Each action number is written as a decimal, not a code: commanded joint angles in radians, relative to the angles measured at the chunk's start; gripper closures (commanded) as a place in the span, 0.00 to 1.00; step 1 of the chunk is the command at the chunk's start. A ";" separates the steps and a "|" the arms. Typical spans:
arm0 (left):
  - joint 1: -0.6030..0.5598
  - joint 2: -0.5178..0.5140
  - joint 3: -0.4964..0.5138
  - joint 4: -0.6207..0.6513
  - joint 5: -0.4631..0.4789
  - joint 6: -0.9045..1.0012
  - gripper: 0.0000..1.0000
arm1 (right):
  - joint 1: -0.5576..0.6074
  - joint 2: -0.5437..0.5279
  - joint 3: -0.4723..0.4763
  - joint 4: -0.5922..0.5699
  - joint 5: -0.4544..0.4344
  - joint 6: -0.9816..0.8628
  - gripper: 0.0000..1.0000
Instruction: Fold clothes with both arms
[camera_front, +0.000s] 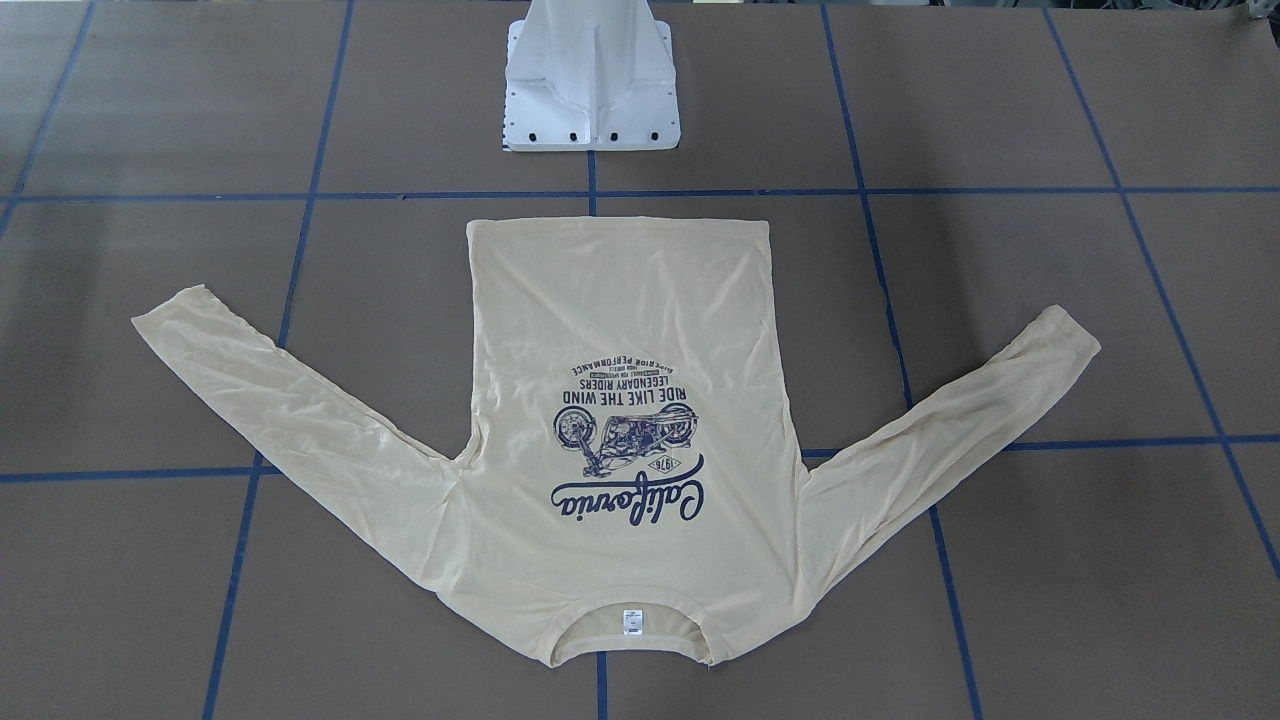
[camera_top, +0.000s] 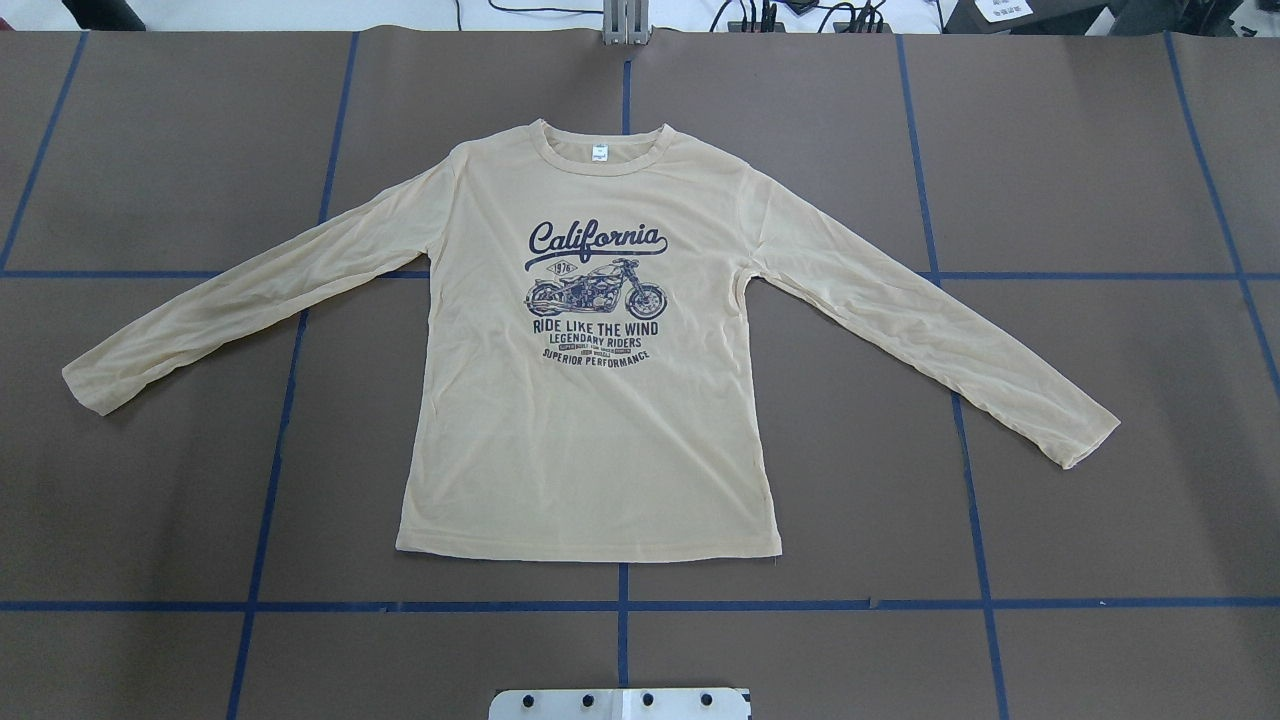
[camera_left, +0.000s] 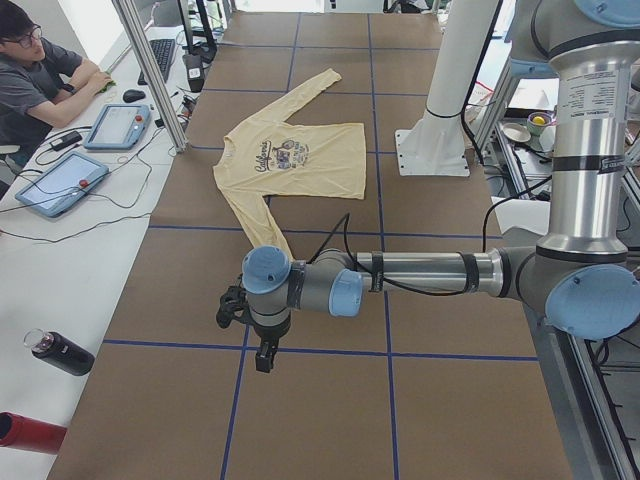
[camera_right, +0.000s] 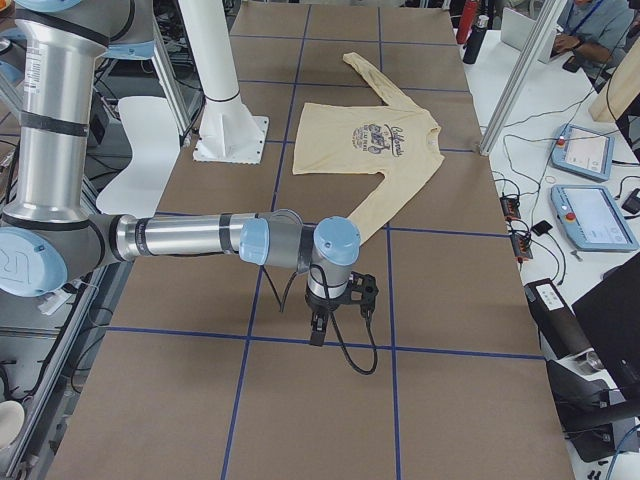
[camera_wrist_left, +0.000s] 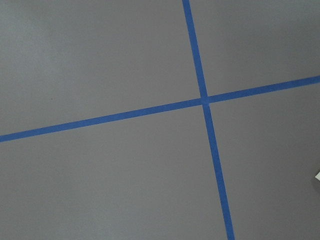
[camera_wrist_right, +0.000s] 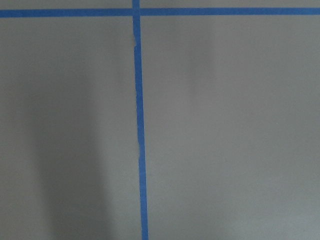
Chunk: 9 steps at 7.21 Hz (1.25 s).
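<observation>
Brown worktop (camera_top: 1100, 150) w/ blue tape lines (camera_top: 622, 605) is filling every view. The shirt (camera_top: 590, 400) is lying flat on it at centre, print up. Its collar (camera_top: 600, 155) is pointing away from the white pedestal base (camera_front: 592, 90) and its hem (camera_top: 590, 550) is sitting just short of the tape line nearest the base. Both sleeves are spreading out and slanting back toward the robot's side.

Nothing is folded yet, so you're looking at the start, prob. a sleeve fold first.

The left arm (camera_left: 420, 272) is hanging over bare worktop beyond the left sleeve (camera_top: 230, 300). The right arm (camera_right: 190, 238) is doing the same beyond the right sleeve (camera_top: 930, 320). Neither is touching cloth. Both wrist cams are showing only worktop & tape. The jaws are appearing only in the side views, so I can't tell whether either pair is released or clenched, and neither seems to be grasping anything.

To do this step well:
- Be bringing ea. arm in low toward its own cuff.
- Be pinching thin fabric near the cuff edge, both layers together.
- Be lifting just enough to clear the worktop, as thin knit is prob. going to drag & wrinkle the body.
- Be moving both arms in sync, laying sleeves across the chest w/o shifting the torso off centre.
</observation>
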<state>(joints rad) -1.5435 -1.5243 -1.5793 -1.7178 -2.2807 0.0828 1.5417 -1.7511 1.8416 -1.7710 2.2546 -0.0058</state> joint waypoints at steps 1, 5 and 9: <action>0.000 0.004 -0.005 0.000 0.000 0.002 0.00 | 0.000 0.007 0.002 0.001 -0.003 0.001 0.00; 0.005 -0.039 -0.037 -0.011 -0.003 0.002 0.00 | -0.002 0.050 0.025 0.012 0.020 0.003 0.00; 0.013 -0.080 -0.050 -0.023 -0.172 -0.009 0.00 | -0.110 0.217 0.015 0.012 0.148 0.009 0.00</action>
<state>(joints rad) -1.5345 -1.5831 -1.6245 -1.7391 -2.4277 0.0756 1.4772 -1.5995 1.8734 -1.7592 2.3871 -0.0025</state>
